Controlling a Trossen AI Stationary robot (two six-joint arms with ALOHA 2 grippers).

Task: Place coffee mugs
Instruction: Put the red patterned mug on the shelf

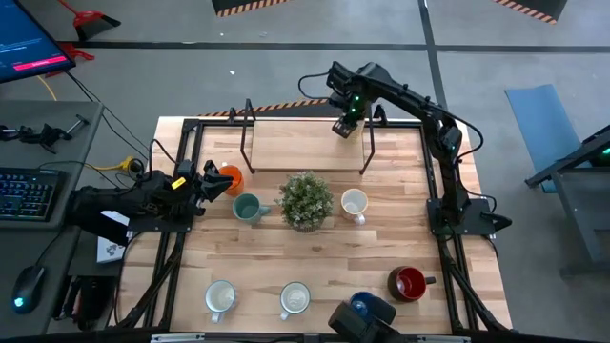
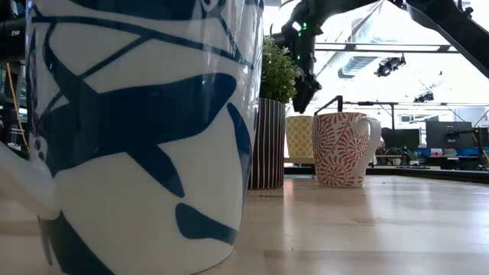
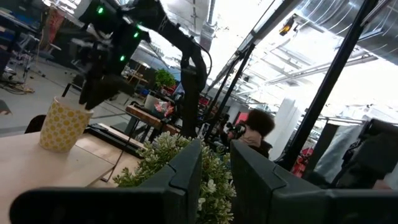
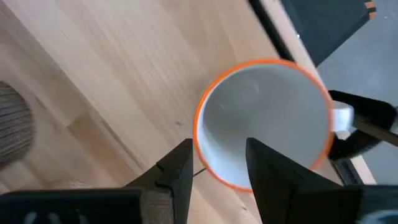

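At the far edge of the table (image 1: 286, 257), I am working the right gripper (image 4: 217, 152) directly over a yellow-patterned mug (image 4: 267, 112) that is standing upright on the wood. The fingers are standing apart, one outside the orange rim and one over the white hollow, and I am not seeing them pinch the wall. I am judging this as the setting-down step for this mug, right at the letting-go.

Next, I am expecting to lift straight up so neither finger clips the rim or the handle sticking out on the side, then swing back toward the mugs waiting nearer me.

Over on the left side, the left gripper (image 3: 214, 155) is waiting just beside the orange mug (image 1: 230, 178), its fingers showing a narrow gap with nothing between them.

The other mugs are sitting around the table: a teal one (image 1: 250, 207) and a white one (image 1: 355, 203) flanking the potted plant (image 1: 306, 200), a dark red one (image 1: 410, 283), a blue one (image 1: 367, 310) and two pale ones (image 1: 220, 297) near the front edge.

These all look like glazed ceramic, smooth, hard and round, so I am expecting them to slide easily on the matte plank top. The plant is looking bushy, with its pot ribbed in dark and light stripes.
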